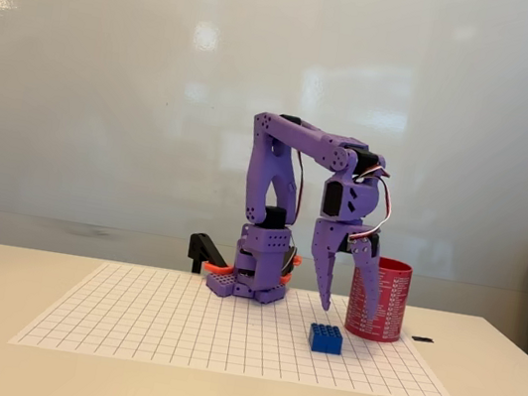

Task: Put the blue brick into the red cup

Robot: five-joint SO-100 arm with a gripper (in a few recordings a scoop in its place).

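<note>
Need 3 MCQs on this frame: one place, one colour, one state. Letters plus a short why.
1. Where is the blue brick?
A. inside the cup
B. on the grid mat in front of the red cup, to its left
C. on the robot base

2. What colour is the arm?
A. purple
B. white
C. orange

3. What is the state of the hand?
A. shut on the brick
B. shut on the cup rim
C. open, holding nothing

Answers:
1 B, the brick sits on the grid mat, outside the cup.
2 A, all its links are purple.
3 C, the fingers are spread apart above the brick with nothing between them.
</note>
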